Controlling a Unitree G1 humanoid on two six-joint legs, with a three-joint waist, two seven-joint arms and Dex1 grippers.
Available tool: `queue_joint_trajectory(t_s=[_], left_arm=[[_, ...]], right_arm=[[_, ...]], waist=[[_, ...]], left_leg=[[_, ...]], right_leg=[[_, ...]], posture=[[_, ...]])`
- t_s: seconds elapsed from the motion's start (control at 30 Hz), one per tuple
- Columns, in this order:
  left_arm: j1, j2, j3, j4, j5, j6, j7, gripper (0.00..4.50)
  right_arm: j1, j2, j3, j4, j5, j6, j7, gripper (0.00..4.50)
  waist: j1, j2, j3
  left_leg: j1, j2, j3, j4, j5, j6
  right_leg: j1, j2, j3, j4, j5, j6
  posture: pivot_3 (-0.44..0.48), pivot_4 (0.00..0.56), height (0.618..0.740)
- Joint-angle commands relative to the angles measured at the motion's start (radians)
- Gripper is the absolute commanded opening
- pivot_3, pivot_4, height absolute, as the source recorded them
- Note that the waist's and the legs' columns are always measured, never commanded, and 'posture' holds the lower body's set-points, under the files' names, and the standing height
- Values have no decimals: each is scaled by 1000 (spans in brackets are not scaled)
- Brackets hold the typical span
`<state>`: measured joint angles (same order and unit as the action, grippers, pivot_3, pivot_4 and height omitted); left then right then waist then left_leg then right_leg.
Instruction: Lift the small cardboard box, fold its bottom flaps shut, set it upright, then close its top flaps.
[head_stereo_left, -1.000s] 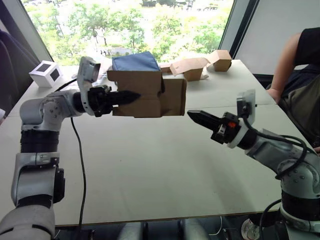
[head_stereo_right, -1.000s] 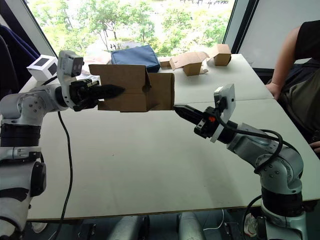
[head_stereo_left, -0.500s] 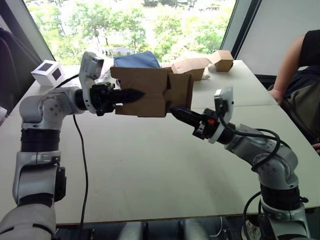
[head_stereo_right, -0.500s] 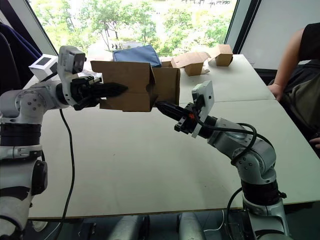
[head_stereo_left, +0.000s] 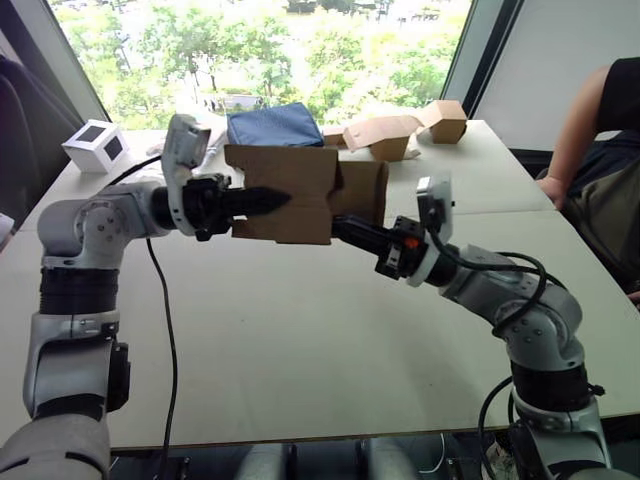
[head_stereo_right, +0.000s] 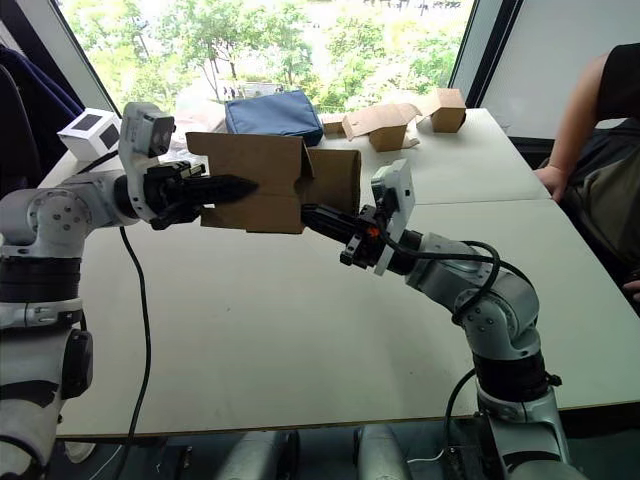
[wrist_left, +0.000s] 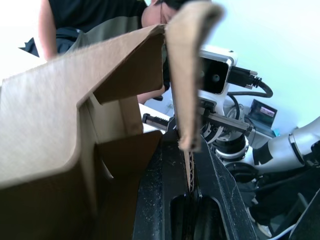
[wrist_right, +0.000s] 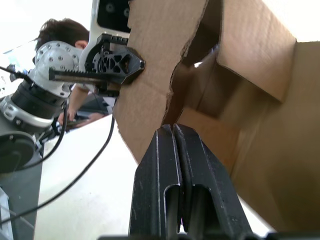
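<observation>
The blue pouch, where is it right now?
The navy blue pouch lies at the far edge of the table by the window, behind the small cardboard box held up by the left gripper.

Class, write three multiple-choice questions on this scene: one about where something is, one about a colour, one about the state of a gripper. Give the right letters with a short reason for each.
1. Where is the small cardboard box?
A. Flat on the table
B. Held up above the table
C. On the floor

2. What colour is the fabric pouch behind it?
A. Navy blue
B. Red
C. Yellow

3. How are the right gripper's fingers?
A. Spread wide
B. Clamped on the white cube
C. Pressed together, tips at the box's flaps

Answers:
1 B: the left gripper holds it clear of the table.
2 A: it is dark blue.
3 C: the right wrist view shows no gap between them.
</observation>
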<state>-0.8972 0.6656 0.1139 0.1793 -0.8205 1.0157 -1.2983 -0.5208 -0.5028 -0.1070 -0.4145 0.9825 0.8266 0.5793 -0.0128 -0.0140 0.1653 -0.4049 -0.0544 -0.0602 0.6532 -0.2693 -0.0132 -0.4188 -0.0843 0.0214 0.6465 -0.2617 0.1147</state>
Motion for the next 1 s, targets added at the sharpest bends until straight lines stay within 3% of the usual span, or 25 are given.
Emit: queue_joint_trajectory(t_s=[0.03,0.1,0.2,0.37,0.47,0.73,1.0], left_arm=[[-4,14,51,-35,-35,-8,8,0],[-4,10,56,-38,-38,-9,15,0],[-7,5,57,-33,-40,-13,22,0],[-14,-3,57,-28,-44,-18,35,0],[-16,-3,56,-24,-43,-20,37,0],[-11,5,58,-5,-29,-35,43,0],[-11,2,60,20,-27,-42,50,0]], right_arm=[[-42,-39,-173,81,131,17,-12,34],[-57,-44,-237,167,160,11,-29,34],[-85,-34,-253,302,68,-55,-47,34],[-138,5,-122,479,-181,-168,-90,34],[-151,39,-68,493,-229,-195,-43,34],[-112,157,-126,307,11,-74,14,34],[-48,291,-169,206,246,-6,-136,34]], waist=[[-1,0,0],[-1,0,0],[-1,0,0],[-9,0,0],[-9,0,0],[-3,0,0],[-6,0,0]], left_leg=[[0,0,0,0,0,0],[0,0,0,0,0,0],[0,0,0,0,0,0],[0,0,1,-1,0,0],[0,1,2,-2,0,-1],[-3,0,1,0,4,-6],[-3,1,1,-1,2,-4]], right_leg=[[0,0,0,0,0,0],[0,0,0,0,0,0],[0,0,0,0,0,0],[-2,1,1,1,0,0],[-3,1,2,1,0,0],[-5,0,2,1,0,0],[-5,1,1,2,0,0]], posture=[[0,150,740],[0,150,740],[0,150,740],[0,150,740],[0,150,740],[0,150,740],[0,150,740]])
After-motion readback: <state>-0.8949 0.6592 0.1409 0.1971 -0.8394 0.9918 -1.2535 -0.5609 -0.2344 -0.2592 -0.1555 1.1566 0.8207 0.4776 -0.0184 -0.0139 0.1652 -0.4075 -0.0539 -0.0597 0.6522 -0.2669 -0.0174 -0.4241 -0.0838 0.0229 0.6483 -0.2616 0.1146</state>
